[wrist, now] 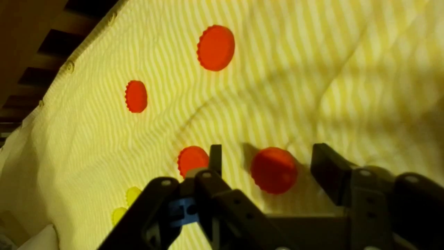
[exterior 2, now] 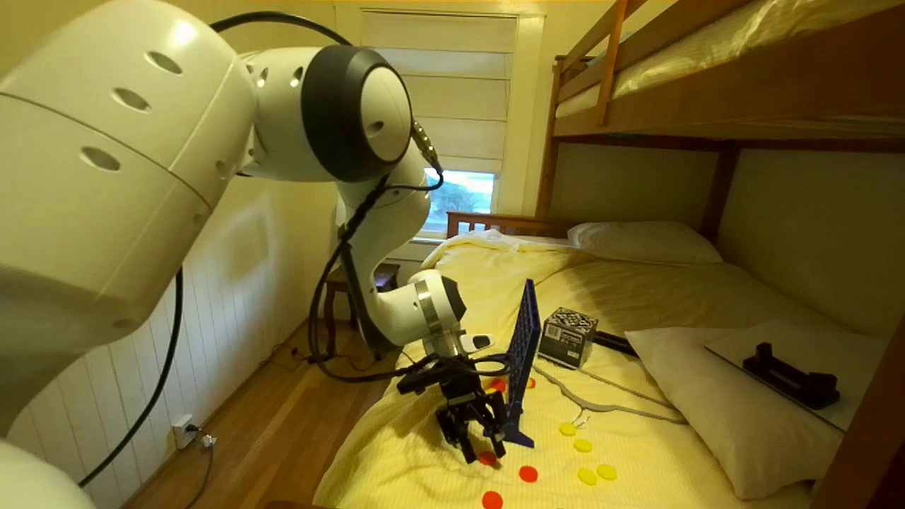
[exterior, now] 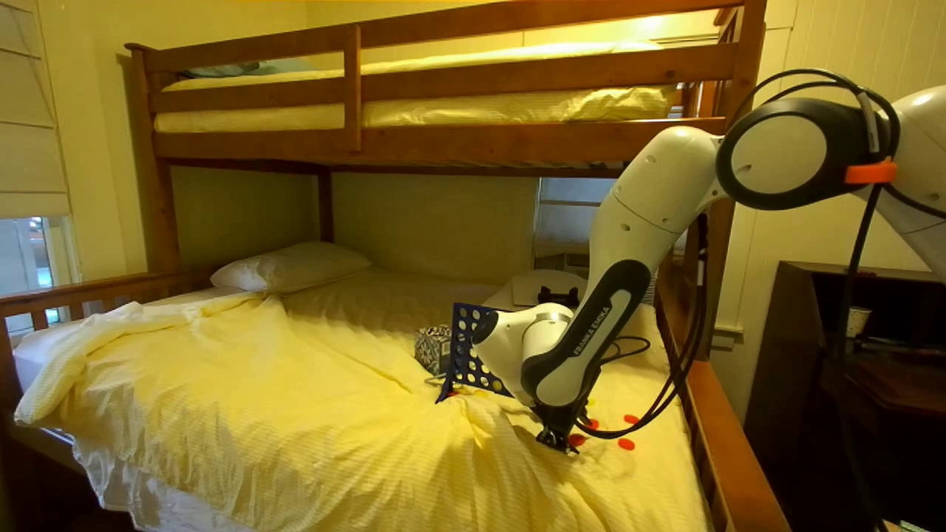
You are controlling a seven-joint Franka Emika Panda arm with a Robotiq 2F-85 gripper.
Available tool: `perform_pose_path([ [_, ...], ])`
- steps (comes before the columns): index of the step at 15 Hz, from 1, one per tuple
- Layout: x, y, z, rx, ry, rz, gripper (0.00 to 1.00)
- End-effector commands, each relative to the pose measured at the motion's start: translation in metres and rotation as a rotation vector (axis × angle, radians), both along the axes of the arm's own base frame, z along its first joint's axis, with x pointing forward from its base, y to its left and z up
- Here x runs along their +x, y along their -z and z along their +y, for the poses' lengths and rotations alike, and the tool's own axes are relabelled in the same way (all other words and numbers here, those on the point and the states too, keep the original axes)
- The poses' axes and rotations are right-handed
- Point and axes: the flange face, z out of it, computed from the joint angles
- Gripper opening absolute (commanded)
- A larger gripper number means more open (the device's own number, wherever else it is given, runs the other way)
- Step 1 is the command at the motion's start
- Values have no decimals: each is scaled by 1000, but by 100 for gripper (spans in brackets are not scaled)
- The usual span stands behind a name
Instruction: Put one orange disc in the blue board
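Note:
The dark blue board (exterior: 464, 347) stands upright on the bed in both exterior views (exterior 2: 524, 336), just beyond my gripper; part of it shows in the wrist view. My gripper (wrist: 267, 158) is open and points down at the bedspread. An orange-red disc (wrist: 274, 170) lies on the cloth between the fingers, with a gap on either side; it also shows at the fingertips in an exterior view (exterior 2: 488, 459). Further orange-red discs (wrist: 215, 48) lie nearby, two to the upper left (wrist: 136, 96). Another disc (wrist: 193, 159) is partly hidden behind the left finger.
Several yellow discs (exterior 2: 582, 445) lie right of the board. A patterned box (exterior 2: 568, 338), a grey hanger (exterior 2: 601, 407) and a pillow (exterior 2: 707, 389) lie behind it. The bed's wooden rail (exterior: 728, 451) runs along one side. Cables hang from the arm.

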Motion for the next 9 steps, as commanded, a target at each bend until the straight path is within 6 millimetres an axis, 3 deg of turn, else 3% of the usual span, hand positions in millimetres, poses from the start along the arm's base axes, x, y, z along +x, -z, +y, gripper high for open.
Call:
perform_pose_path([
  [1, 8, 6, 6, -14, -16, 8, 66],
  [9, 13, 7, 13, -26, -32, 1, 63],
])
